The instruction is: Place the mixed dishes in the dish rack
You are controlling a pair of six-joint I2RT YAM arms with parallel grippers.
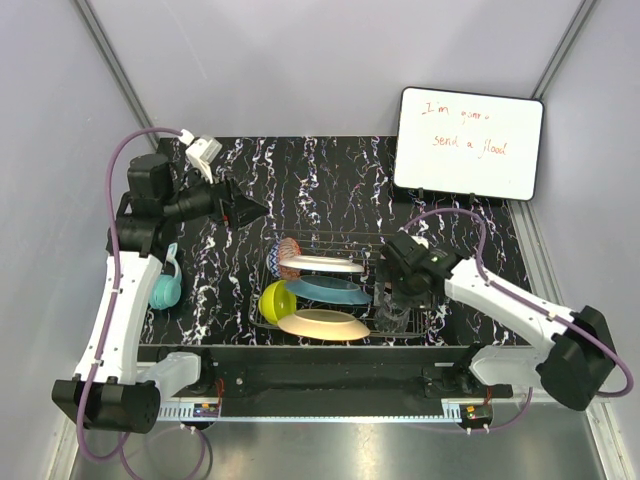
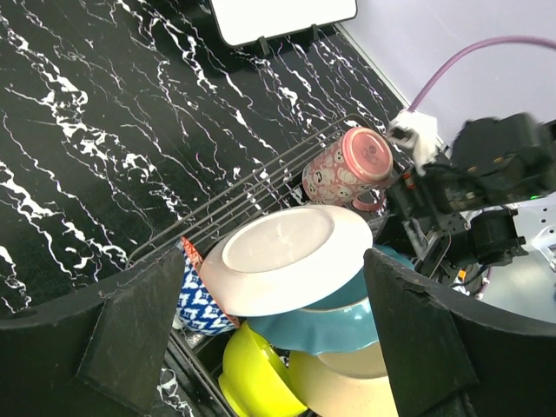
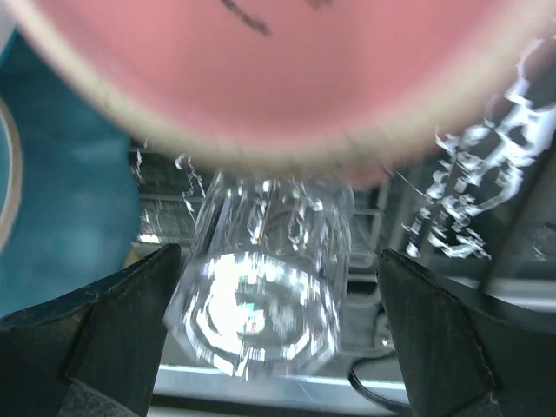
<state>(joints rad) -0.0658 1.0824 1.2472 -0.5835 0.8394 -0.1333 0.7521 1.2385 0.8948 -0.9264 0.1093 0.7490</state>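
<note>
Glass point(image 3: 261, 300) between jaws of right pincer point(image 3: 276, 256)

Bright, even, diffuse light with soft shadows; right wrist view badly blurred, clear faceted glass point(image 3: 261, 295) glinting, and a pink out-of-focus rim point(image 3: 261, 78), perhaps a cup's, filling the top.

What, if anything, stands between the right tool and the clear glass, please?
Nothing visible does. In the right wrist view the clear glass sits directly between the spread fingers of the right tool. The pink cup lies nearer the camera than the glass, not in between.
</note>
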